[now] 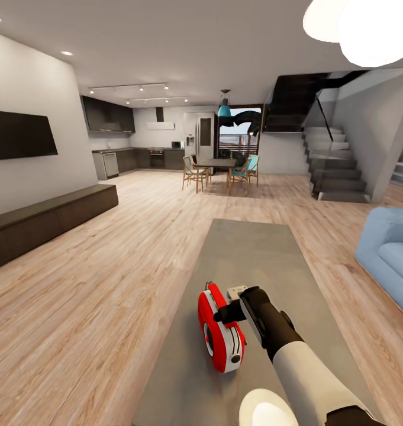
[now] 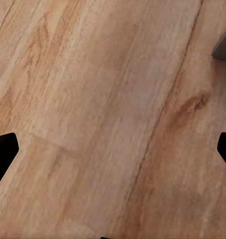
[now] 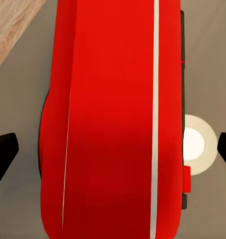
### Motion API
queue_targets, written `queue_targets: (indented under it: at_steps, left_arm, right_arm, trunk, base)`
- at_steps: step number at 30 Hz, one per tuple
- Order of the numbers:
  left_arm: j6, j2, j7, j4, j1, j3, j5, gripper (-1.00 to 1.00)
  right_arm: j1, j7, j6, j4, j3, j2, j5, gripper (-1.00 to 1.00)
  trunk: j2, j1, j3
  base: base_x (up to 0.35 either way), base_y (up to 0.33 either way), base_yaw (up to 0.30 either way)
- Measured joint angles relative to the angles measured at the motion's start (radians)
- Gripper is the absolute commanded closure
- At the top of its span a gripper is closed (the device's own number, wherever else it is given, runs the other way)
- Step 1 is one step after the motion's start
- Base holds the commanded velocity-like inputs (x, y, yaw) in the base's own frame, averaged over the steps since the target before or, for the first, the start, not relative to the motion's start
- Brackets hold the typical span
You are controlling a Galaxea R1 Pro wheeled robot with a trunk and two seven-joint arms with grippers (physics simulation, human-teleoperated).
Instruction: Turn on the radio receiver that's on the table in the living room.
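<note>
In the open living room with light wood plank floor (image 1: 106, 266), the small red rigid-looking radio receiver (image 1: 221, 331) stands on the long grey table (image 1: 248, 254), probably light and tippable, between the right gripper's (image 1: 232, 309) spread, empty fingers (image 3: 4, 152), best pressed gently.

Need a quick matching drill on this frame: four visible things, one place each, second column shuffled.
Things:
1. radio receiver
2. sofa
3. wall TV
4. right hand

Places:
A. right edge of the head view, on the wood floor
B. on the left wall, above the dark low bench
C. at the radio's top, over the table
D. standing on the grey table top, near its close end

Pairs: 1-D, 2-A, 3-B, 4-C
</note>
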Motion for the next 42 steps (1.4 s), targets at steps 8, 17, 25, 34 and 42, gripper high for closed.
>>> queue_targets:
  at_steps: [8, 17, 25, 34, 42]
  left_arm:
    - [0.0, 0.0, -0.002, 0.0, 0.0, 0.0, 0.0, -1.0]
    - [0.0, 0.0, -0.003, 0.0, 0.0, 0.0, -0.001, -1.0]
    - [0.0, 0.004, -0.005, 0.0, 0.0, 0.0, -0.002, -1.0]
    - [0.0, 0.012, -0.003, 0.0, 0.0, 0.0, -0.009, -1.0]
    - [0.0, 0.012, -0.003, 0.001, 0.0, 0.0, -0.013, -1.0]
  right_arm:
    - [0.0, 0.003, -0.005, 0.005, 0.0, 0.0, 0.004, 1.0]
    - [0.0, 0.001, -0.006, 0.008, -0.001, 0.0, 0.002, 1.0]
    - [0.0, -0.001, -0.005, 0.008, -0.003, 0.0, 0.003, 1.0]
    - [0.0, 0.001, -0.005, 0.008, -0.003, 0.0, 0.005, 1.0]
    - [0.0, 0.002, -0.006, 0.008, -0.003, 0.0, 0.005, 1.0]
  trunk:
    - [0.0, 0.0, 0.0]
    - [0.0, 0.0, 0.0]
    - [0.0, 0.0, 0.0]
    - [0.0, 0.0, 0.0]
    - [0.014, -0.008, 0.006]
  base:
    - [0.0, 0.0, 0.0]
    - [0.0, 0.0, 0.0]
    - [0.0, 0.0, 0.0]
    - [0.0, 0.0, 0.0]
    - [0.0, 0.0, 0.0]
